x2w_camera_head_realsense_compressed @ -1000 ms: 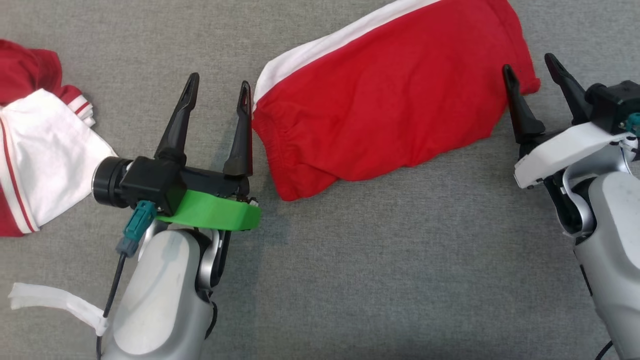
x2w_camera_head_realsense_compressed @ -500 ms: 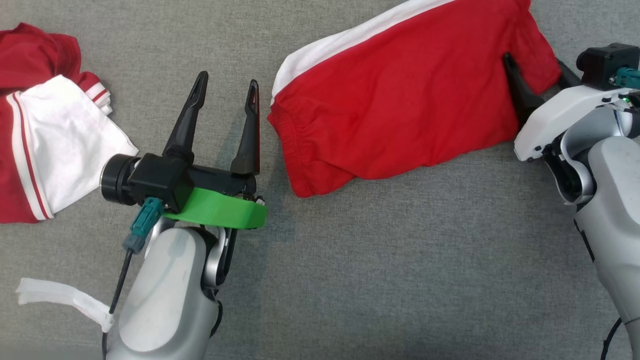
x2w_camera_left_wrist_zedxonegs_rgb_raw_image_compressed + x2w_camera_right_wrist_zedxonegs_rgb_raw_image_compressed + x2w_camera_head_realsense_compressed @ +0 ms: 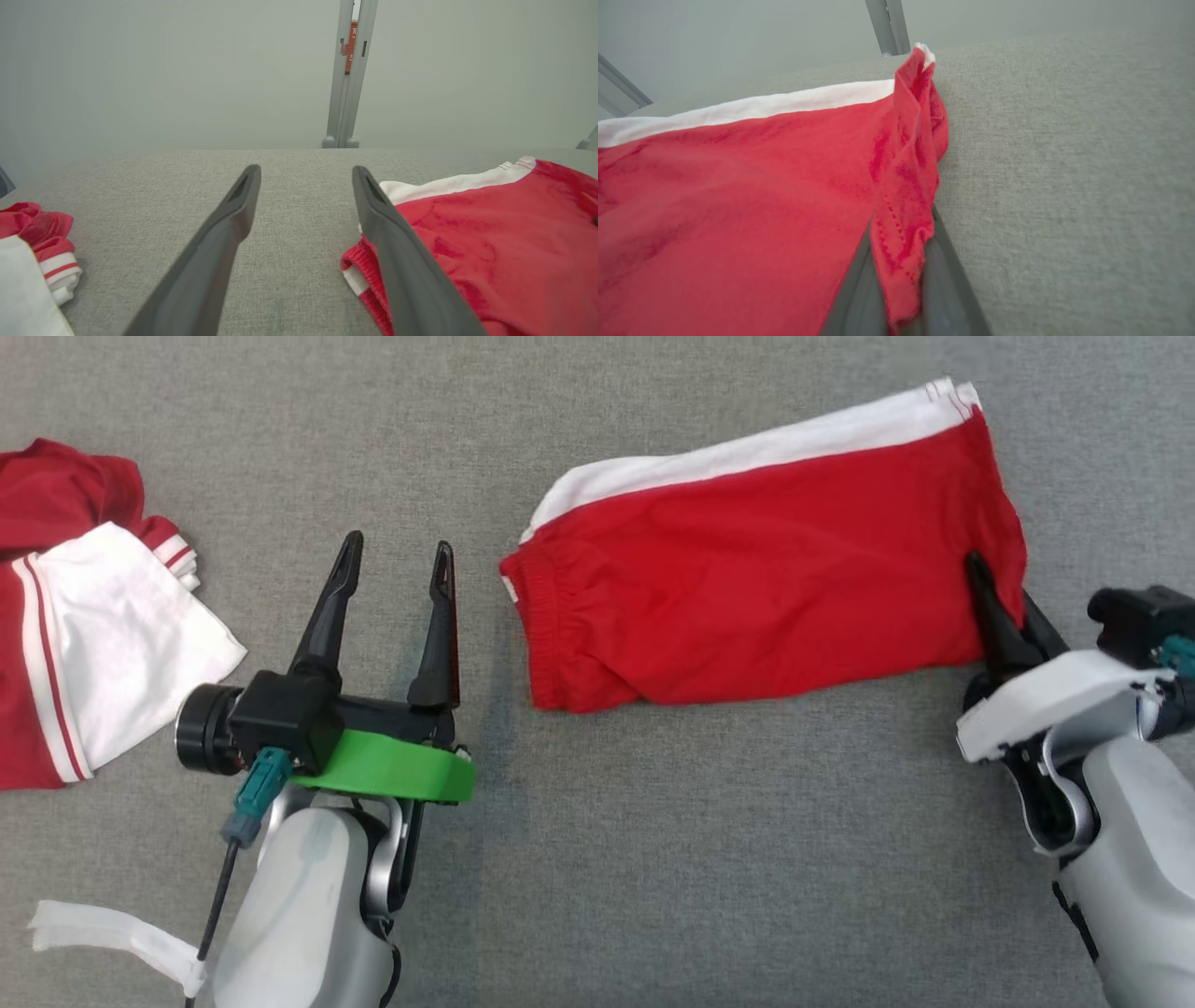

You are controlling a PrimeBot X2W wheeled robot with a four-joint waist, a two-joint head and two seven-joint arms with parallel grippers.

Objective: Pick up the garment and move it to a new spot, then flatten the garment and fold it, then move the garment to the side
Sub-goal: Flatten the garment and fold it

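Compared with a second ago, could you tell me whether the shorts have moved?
Yes. Against the pile, the shorts' right end has swung toward the robot.

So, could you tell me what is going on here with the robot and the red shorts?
The robot is working on a pair of red shorts with a white side stripe, which lie fairly flat on the grey cloth surface. Its right gripper is shut on the hem at the leg end, pinching the fabric. Its left gripper is open and hovers beside the waistband end, not touching it. A second red and white garment lies crumpled off to the robot's left.
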